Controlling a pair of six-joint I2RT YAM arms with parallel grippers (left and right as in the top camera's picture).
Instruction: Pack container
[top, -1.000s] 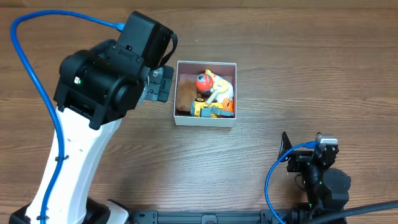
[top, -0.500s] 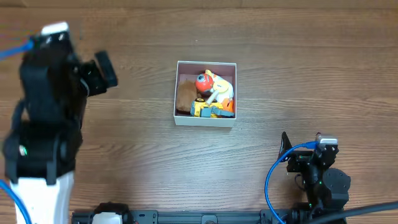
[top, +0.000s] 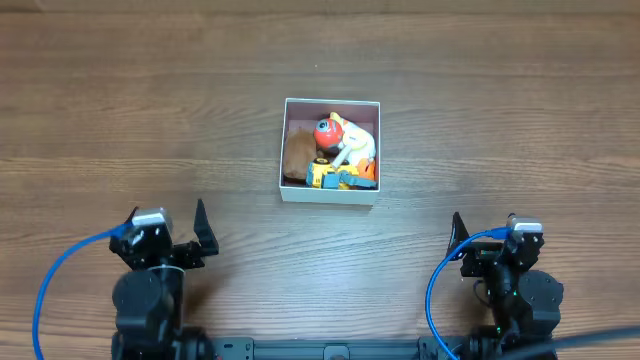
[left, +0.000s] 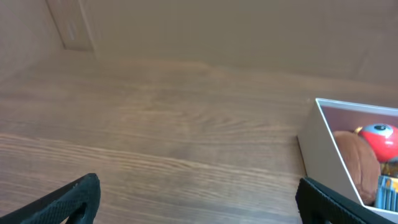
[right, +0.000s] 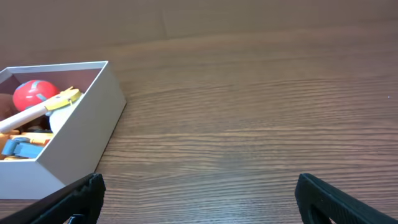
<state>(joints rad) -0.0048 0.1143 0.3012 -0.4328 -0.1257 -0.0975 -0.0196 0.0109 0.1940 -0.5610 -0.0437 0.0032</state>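
The container (top: 283, 150) is a square white-walled box at the middle of the table. It holds several small toys: a red ball figure (top: 326, 130), a brown lump (top: 297, 153) and yellow, orange and blue pieces. It also shows in the left wrist view (left: 320, 149) and the right wrist view (right: 93, 118). My left gripper (top: 165, 228) is open and empty near the front left. My right gripper (top: 485, 225) is open and empty near the front right. Both are well apart from the container.
The wooden table (top: 480, 100) surrounds the container. Blue cables (top: 60, 280) loop beside both arm bases at the front edge.
My left arm has pulled back from beside the container's left wall to the front left of the table. The right arm and the container have not moved.
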